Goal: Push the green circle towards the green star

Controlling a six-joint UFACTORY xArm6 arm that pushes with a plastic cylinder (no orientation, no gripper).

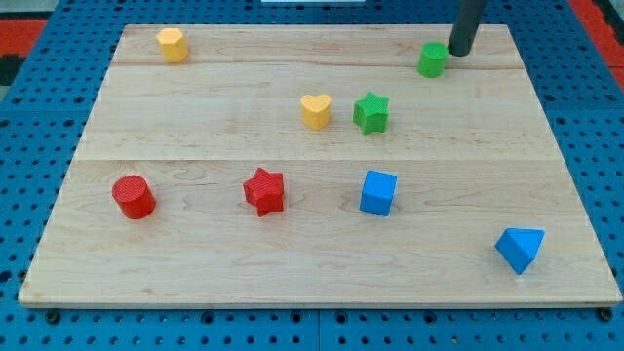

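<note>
One rod, no pincer, my tip [459,53] just right of green circle [432,59], green star [370,112] apart, lower left.

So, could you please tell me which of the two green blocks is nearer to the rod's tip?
The green circle, near the view's top right: my tip sits just to its right. The green star lies lower left, beside the yellow heart.

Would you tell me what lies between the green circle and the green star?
Nothing: in the camera view, only bare board separates the green circle from the green star.
</note>
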